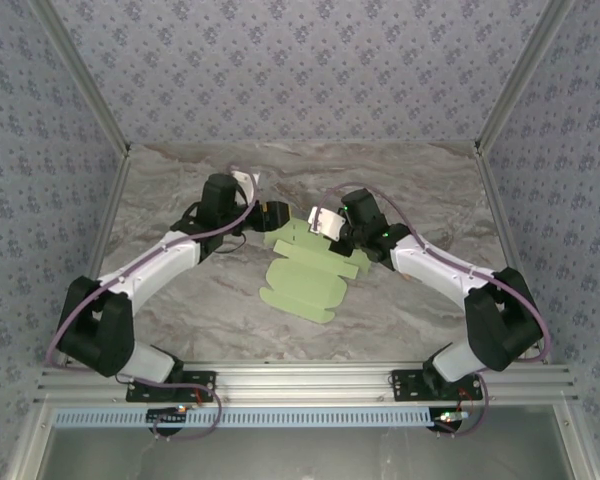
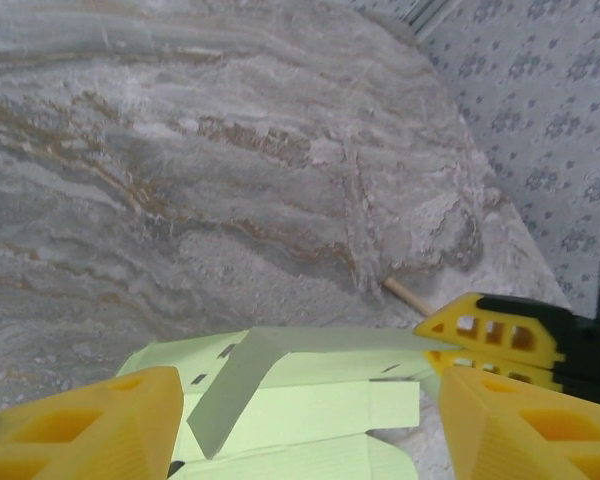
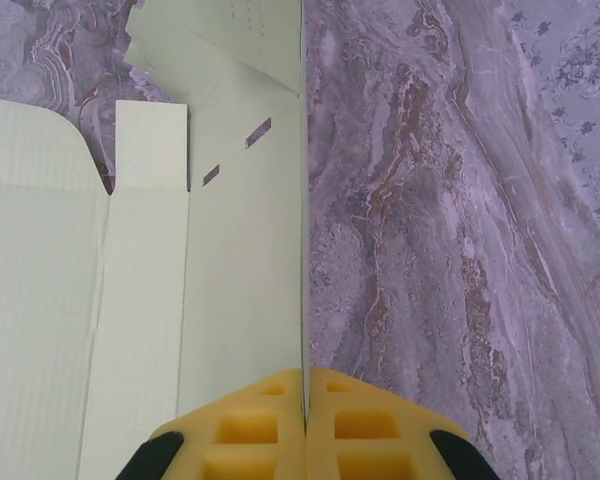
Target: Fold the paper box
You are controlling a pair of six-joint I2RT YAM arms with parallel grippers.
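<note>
Top external: right arm (image 1: 450, 270) bent inward (fingers (image 3: 250, 430) pinching paper box (image 1: 305, 280))

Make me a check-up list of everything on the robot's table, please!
Surface: grey marbled table.
Job's things: paper box, a pale green sheet lying mostly flat, one flap raised.
Clutter: thin wooden stick on the table beyond the sheet.
Grippers: left gripper open over the sheet; right gripper shut on a flap's edge.
Cables: purple cables run along both arms.
Surroundings: patterned walls; metal frame at the near edge.
</note>
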